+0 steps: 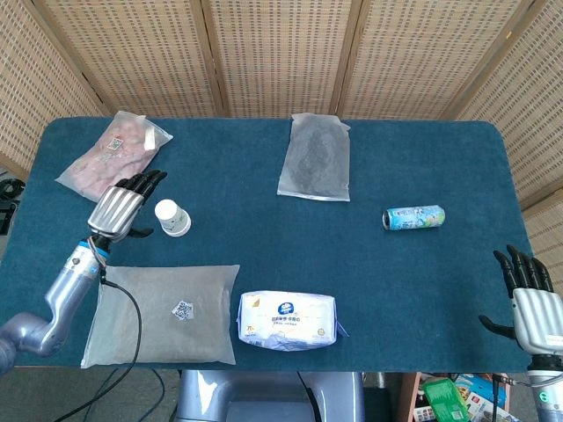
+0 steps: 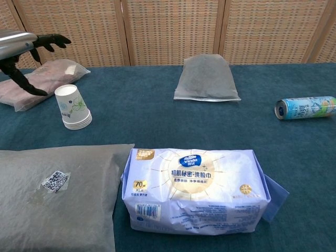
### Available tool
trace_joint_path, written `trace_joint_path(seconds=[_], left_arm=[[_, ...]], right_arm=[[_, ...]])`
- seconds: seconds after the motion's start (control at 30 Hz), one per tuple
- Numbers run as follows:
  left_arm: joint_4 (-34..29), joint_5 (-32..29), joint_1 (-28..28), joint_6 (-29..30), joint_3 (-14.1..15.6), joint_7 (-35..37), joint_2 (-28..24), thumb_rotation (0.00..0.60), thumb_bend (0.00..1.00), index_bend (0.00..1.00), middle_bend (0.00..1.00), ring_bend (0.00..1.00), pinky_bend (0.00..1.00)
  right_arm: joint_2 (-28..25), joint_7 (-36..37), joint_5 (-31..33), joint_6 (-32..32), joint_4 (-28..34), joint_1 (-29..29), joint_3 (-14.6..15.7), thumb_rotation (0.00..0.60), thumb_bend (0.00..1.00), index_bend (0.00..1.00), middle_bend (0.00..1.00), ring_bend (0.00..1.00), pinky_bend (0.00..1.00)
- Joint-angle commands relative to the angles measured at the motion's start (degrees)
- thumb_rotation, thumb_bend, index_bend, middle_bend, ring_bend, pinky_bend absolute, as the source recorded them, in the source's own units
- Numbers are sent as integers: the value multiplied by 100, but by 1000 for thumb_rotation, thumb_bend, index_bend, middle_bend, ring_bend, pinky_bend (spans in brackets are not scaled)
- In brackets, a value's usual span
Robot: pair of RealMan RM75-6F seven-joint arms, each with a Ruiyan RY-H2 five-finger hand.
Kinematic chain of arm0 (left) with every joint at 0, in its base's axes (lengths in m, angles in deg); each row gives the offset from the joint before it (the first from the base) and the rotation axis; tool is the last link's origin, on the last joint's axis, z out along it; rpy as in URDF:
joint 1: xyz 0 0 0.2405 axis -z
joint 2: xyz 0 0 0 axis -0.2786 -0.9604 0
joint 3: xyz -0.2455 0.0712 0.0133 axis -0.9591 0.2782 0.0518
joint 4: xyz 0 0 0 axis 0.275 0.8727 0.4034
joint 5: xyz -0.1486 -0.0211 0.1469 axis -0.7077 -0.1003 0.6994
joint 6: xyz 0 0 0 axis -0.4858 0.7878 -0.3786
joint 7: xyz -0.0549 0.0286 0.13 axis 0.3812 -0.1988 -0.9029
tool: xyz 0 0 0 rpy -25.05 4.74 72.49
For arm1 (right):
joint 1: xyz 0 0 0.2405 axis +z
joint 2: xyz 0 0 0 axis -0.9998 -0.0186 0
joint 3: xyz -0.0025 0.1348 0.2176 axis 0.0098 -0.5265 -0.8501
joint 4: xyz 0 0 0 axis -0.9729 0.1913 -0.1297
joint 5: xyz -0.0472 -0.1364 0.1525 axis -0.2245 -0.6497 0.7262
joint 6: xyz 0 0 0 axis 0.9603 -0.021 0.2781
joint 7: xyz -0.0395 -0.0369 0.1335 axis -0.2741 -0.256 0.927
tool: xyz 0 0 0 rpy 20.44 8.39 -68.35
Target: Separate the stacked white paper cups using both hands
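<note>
- Two hands in view, both empty, fingers spread.
- Left hand (image 1: 120, 209) hangs over the worktop (image 1: 264, 237), palm down, fingers (image 1: 145, 182) stretched out and apart, gripping nothing. Chest view shows it at top left (image 2: 23, 44), thumb hanging down.
- Stack of white paper cups (image 1: 172, 217) stands upside down, just beside the left fingers on their right side, not touching as far as I can tell. Chest view: cups (image 2: 72, 107) sit below and right of the fingertips, nested, rims at bottom.
- Right hand (image 1: 532, 308) is off the worktop's right edge, fingers (image 1: 521, 268) open and pointing away from the robot, holding nothing; well apart from the cups. Not seen in chest view.
- Pink bag (image 1: 114, 158) lies just beyond the left fingertips.
- Big grey pouch (image 1: 163, 315) w/ QR label lies behind the left wrist, toward the robot.
- Wipes pack (image 1: 288, 319) sits beside that pouch.
- Grey bag (image 1: 315, 157) & can (image 1: 413, 217) on its side lie well to the right of the left fingers.
</note>
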Motion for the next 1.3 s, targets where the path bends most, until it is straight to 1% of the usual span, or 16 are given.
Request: trace_joint_path(seconds=[0.03,0.17,0.33,0.47,0.6,0.73,0.87,0.93,1.03,1.2,1.3], left_arm=[[504,-84,306,-294,18,104,427,600,141,99,150,179,303],[843,-151,453,-426,24,216,664,600,142,126,172,187,308],[1282,-183,599,-590,103,371,910,600,141,162,203,210,323],[1508,-168,661,-649,177,505,1053,600,142,206,246,238,335],[1723,-179,670,-661,241,626,1139,600,141,224,264,252,342],[1847,-170,662,-636,292,720,1182,600,141,243,281,264,351],[1942,-164,662,-599,328,818,1225,600,142,305,302,282,360],[1976,-144,657,-563,358,827,1225,600,142,315,311,297,370],[2019,-142,655,-515,378,840,1228,600,142,338,343,333,401],[2057,-180,659,-495,382,888,1243,600,142,419,409,398,467],[2074,-206,651,-476,386,913,1242,600,142,445,433,418,485]], right_arm=[[9,16,65,-22,-42,8,-18,600,0,0,0,0,0],[13,48,155,-50,-82,7,-31,600,0,0,0,0,0],[11,91,267,-80,-140,7,-54,600,0,0,0,0,0],[19,92,311,-105,-166,12,-52,600,0,0,0,0,0],[30,79,333,-112,-177,20,-55,600,0,0,0,0,0],[43,69,350,-131,-187,30,-52,600,0,0,0,0,0],[51,49,353,-144,-184,38,-42,600,0,0,0,0,0],[52,40,363,-139,-177,36,-41,600,0,0,0,0,0],[51,36,382,-136,-174,36,-45,600,0,0,0,0,0],[45,38,412,-130,-167,31,-49,600,0,0,0,0,0],[38,46,435,-138,-165,32,-54,600,0,0,0,0,0]])
